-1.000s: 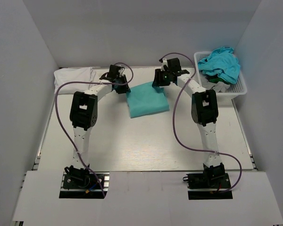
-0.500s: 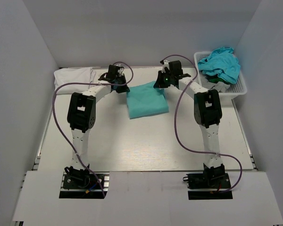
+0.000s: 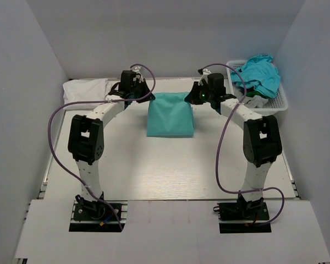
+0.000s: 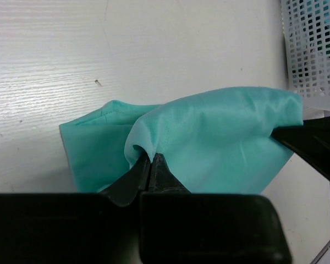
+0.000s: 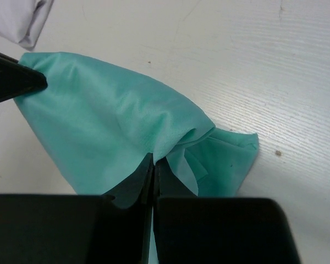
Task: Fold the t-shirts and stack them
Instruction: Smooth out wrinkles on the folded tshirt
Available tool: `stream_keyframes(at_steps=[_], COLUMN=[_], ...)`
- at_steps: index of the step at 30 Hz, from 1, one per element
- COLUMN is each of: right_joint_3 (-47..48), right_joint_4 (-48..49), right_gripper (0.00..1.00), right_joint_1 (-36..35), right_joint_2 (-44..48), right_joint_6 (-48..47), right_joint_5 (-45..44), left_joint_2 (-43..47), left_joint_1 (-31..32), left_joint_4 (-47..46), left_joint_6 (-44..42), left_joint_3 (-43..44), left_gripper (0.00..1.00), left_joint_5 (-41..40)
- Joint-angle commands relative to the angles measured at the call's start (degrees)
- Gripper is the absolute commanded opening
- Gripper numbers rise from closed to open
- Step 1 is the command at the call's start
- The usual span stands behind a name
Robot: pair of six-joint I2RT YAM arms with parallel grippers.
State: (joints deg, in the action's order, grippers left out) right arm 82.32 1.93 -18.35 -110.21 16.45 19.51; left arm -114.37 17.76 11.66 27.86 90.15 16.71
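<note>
A mint-green t-shirt [image 3: 170,114], partly folded, hangs lifted at its far edge between both grippers above the table's far middle. My left gripper [image 3: 144,97] is shut on its far left corner; in the left wrist view the jaws [image 4: 152,157] pinch a fold of the green t-shirt [image 4: 220,137]. My right gripper [image 3: 193,98] is shut on the far right corner, and the right wrist view has its jaws [image 5: 154,159] closed on the same green cloth [image 5: 99,121]. A white t-shirt [image 3: 87,87] lies folded at the far left. Turquoise-blue t-shirts [image 3: 257,74] are heaped in the basket.
The white mesh basket [image 3: 280,99] stands at the far right corner, also seen in the left wrist view as a basket [image 4: 311,49] close beyond the green cloth. Grey walls close in the table on three sides. Purple cables loop from both arms.
Both grippers closed on the green t-shirt's far corners and raised that edge. The cloth now stretches squarely between them.
</note>
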Motion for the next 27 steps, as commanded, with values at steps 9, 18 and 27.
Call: stream_keyframes(at_steps=[9,18,27], right_joint_3=[4.16,14.5,11.82], right_joint_4=[-0.88,-5.53,-5.28], right_gripper=[0.0,0.08,0.91], right_joint_1=[2.53,4.81,4.46], right_joint_2=[-8.61,-19.77,-7.41], right_joint_6=[9.82,10.81,5.97], right_joint_5=[-7.37,-0.02,2.64], left_joint_2=[-13.85,-23.45,-13.7], left_joint_1=[0.26,0.26,0.26], left_joint_4=[4.68,12.51,13.38], left_joint_6=[-0.52,-1.05,-1.58], left_joint_3=[13.9,25.25,19.64], left_gripper=[0.0,0.14,1.0], left_joint_5=[-1.14,-7.12,-7.58])
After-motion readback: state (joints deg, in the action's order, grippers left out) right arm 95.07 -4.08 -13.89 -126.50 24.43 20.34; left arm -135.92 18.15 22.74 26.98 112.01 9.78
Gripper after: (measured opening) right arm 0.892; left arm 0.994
